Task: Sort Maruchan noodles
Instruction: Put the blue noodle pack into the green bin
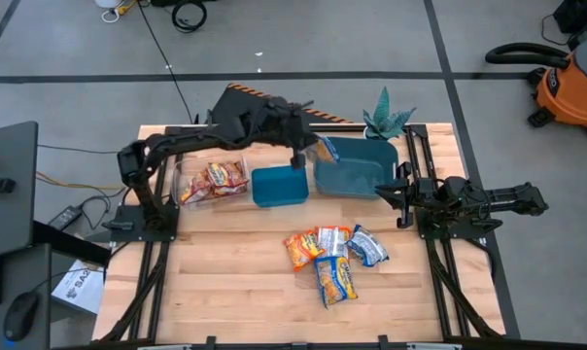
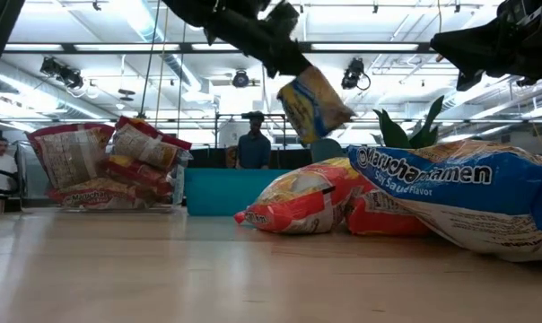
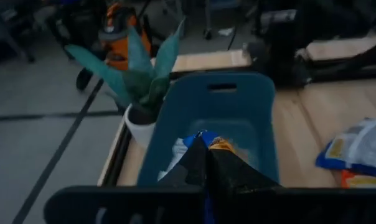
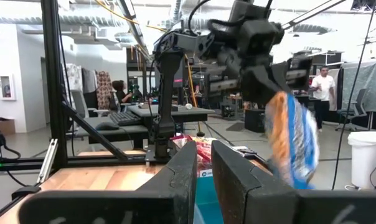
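Since the left gripper (image 1: 311, 148) has its fingers closed on a light, crinkly, slippery packet (image 2: 314, 103) above the bin (image 1: 355, 166), edge pinches probably suit; right fingers (image 4: 182, 177) sit slightly parted, idle.

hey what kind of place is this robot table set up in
Probably a robotics lab or workshop in an open industrial-style space. There are exposed ceiling ducts, a desk with a keyboard, an orange shop vacuum on the concrete floor, and a person standing behind the table.
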You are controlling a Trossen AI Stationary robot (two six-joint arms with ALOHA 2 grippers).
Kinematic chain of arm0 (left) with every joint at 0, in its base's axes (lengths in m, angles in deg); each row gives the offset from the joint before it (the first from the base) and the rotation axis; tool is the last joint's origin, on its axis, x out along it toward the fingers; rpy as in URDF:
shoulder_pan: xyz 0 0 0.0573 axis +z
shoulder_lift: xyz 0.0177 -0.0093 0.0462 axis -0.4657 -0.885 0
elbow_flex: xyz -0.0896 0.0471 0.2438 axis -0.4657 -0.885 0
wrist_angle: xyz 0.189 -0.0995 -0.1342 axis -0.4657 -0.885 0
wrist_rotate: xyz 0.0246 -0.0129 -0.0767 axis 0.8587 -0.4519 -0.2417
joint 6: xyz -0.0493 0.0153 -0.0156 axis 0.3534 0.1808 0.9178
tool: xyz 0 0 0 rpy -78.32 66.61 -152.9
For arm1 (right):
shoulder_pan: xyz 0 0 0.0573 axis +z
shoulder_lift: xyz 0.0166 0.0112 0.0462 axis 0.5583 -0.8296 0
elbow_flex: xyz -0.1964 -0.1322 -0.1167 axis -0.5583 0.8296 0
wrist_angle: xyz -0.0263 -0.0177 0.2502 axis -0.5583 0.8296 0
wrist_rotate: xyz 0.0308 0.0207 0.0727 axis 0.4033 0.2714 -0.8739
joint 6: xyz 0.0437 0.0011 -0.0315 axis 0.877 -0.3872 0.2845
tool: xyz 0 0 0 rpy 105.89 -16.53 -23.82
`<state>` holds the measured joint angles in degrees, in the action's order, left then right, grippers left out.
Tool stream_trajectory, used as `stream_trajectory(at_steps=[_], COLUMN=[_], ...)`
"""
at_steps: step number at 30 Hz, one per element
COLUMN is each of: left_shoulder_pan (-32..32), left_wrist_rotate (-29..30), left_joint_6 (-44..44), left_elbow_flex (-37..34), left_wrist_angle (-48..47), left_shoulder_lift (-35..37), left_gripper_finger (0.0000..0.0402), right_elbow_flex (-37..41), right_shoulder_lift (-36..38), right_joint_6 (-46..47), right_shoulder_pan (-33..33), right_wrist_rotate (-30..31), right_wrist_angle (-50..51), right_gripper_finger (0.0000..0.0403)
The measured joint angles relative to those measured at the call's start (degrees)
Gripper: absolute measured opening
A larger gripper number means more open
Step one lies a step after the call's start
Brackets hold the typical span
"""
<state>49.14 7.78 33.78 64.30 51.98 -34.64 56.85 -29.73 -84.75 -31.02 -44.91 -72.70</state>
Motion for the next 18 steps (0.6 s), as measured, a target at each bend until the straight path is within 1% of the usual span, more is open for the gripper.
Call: stream_trajectory(at_steps=[2,8,14,18], left_shoulder_pan=[-1.0,-3.2,-2.5,-2.1], left_wrist_rotate=[2.3,4.7,5.0,3.6], left_joint_6=[1.3,1.1,0.5,-0.2], left_elbow_flex=[-0.2,-0.1,-0.1,-0.1], left_wrist_angle=[-0.2,0.8,1.3,2.1], left_shoulder_lift=[-0.7,-1.3,-1.2,-1.2], left_gripper_finger=[0.0004,0.0003,0.0002,0.0002], right_elbow_flex=[0.0,0.0,0.0,0.0], right_shoulder_lift=[0.0,0.0,0.0,0.0], right_joint_6=[0.0,0.0,0.0,0.0], right_shoulder_pan=[0.0,0.0,0.0,0.0], right_wrist_rotate=[0.0,0.0,0.0,0.0], right_wrist_angle=[0.0,0.0,0.0,0.0], right_gripper_finger=[0.0055,0.0055,0.0055,0.0055])
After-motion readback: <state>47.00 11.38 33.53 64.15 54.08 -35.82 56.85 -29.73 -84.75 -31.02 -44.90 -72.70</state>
